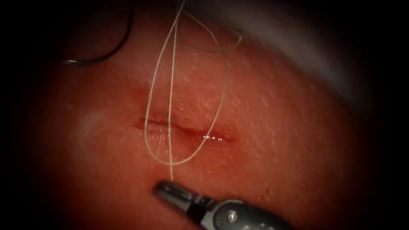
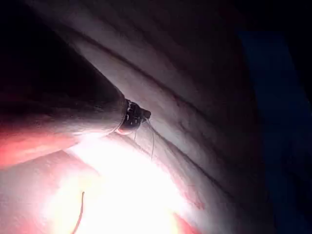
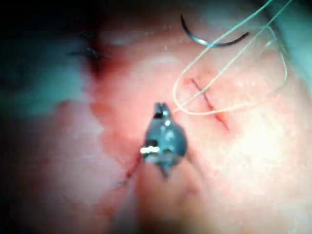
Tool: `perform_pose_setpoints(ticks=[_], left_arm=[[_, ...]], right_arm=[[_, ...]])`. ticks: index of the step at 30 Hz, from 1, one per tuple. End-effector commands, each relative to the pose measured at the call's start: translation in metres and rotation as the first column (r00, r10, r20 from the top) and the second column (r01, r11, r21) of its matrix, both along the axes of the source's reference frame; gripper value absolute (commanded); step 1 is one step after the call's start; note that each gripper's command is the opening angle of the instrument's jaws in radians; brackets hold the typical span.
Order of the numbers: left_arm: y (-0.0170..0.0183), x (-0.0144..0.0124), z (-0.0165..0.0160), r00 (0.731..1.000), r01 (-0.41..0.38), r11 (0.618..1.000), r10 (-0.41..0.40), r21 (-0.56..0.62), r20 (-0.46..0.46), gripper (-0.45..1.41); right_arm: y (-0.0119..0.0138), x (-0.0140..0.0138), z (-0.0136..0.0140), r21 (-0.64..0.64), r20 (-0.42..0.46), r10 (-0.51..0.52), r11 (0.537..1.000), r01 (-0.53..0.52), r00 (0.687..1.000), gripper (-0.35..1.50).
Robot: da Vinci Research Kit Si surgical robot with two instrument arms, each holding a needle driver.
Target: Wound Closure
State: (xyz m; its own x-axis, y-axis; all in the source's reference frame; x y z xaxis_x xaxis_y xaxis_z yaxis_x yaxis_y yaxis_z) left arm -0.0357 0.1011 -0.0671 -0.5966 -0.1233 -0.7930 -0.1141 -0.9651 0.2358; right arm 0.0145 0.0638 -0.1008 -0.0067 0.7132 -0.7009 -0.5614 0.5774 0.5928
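Reddish tissue (image 1: 277, 127) with its cut (image 1: 183, 130) is seen in the endoscope view; looped thread (image 1: 170, 85) is draped across the cut, and its end is clenched by the right tool (image 1: 164, 189). Lying free at upper left, the needle (image 1: 106, 53) is held by nothing. In the left wrist view, the left tool (image 2: 139, 116) is seen against pale tissue; its jaw state cannot be told. In the right wrist view, the thread is gripped at the right tool's tip beside the cut.

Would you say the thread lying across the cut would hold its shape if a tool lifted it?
Probably not. The thread drapes in loose curved loops over the tissue and cut, so it looks floppy. It is very fine, so likely light. It runs straight only up from the right tool, suggesting it straightens under pull.
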Motion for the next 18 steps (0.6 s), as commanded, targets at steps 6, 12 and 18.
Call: perform_pose_setpoints(ticks=[6, 12, 18], left_arm=[[0.0008, -0.0014, 0.0007, 1.0, 0.011, 1.0, -0.011, -0.005, -0.007, -0.35], [0.0011, -0.0021, 0.0009, 1.0, 0.019, 1.0, -0.019, -0.003, -0.019, -0.35], [0.0011, -0.0021, 0.0009, 1.0, 0.017, 1.0, -0.017, -0.003, -0.017, -0.35]], right_arm=[[-0.0012, 0.0015, -0.0002, -0.001, -0.011, -0.039, 0.999, 0.039, 0.999, -0.35], [-0.0015, 0.0019, 0.0, 0.005, -0.006, -0.063, 0.998, 0.063, 0.998, -0.35], [-0.002, 0.002, 0.0007, 0.026, -0.015, -0.077, 0.997, 0.078, 0.997, -0.35]])
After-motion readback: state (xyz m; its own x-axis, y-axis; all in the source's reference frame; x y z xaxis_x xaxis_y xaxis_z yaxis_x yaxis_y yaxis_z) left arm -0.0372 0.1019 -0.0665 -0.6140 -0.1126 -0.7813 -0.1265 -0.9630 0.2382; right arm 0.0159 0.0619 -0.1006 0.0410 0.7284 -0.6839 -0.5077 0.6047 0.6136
